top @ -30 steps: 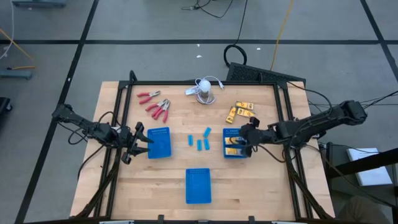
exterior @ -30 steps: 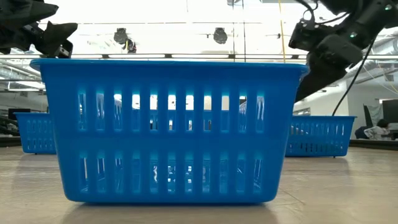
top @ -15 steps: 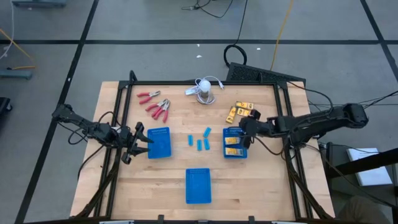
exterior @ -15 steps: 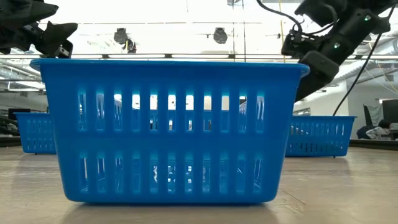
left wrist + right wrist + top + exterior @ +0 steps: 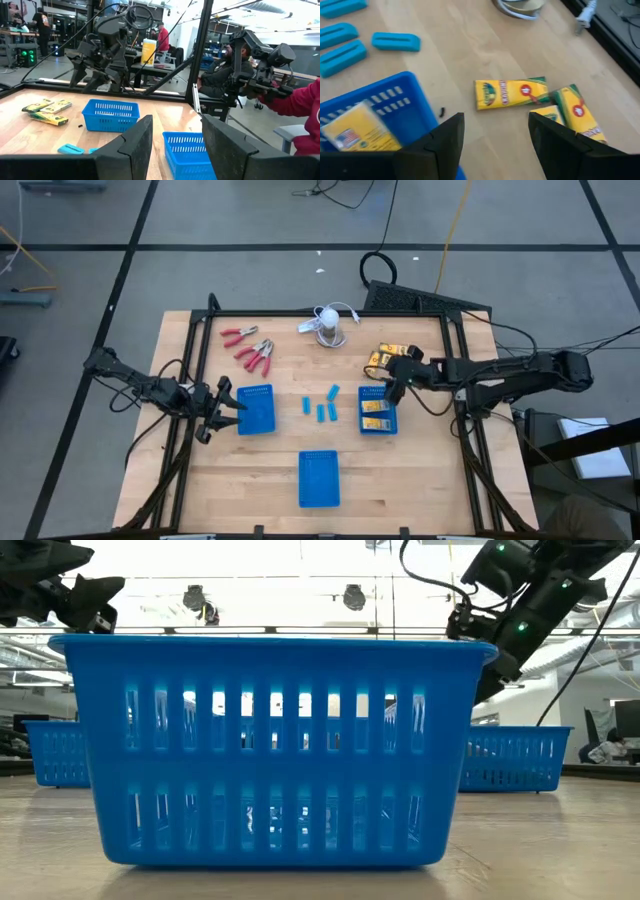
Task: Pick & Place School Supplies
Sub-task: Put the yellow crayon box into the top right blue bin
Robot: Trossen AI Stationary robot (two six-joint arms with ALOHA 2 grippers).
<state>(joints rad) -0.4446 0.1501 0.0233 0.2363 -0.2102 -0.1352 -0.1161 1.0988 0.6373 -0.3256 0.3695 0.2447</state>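
Right end effector (image 5: 397, 377) hovers open above loose yellow boxes (image 5: 510, 93)

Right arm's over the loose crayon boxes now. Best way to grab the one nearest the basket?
The crayon box lies flat and apart from its neighbours. Bring the open right gripper straight down and pinch across its two long edges, probably mid-length; bare wood on both sides leaves room for the fingers.

The right arm reaches in low across the table edge (image 5: 455, 340), its right gripper (image 5: 399, 376) hovering with its 2 fingers (image 5: 445, 140) spread and nothing between them. The left gripper (image 5: 229, 402) waits near the opposite edge, fingers parted, empty.
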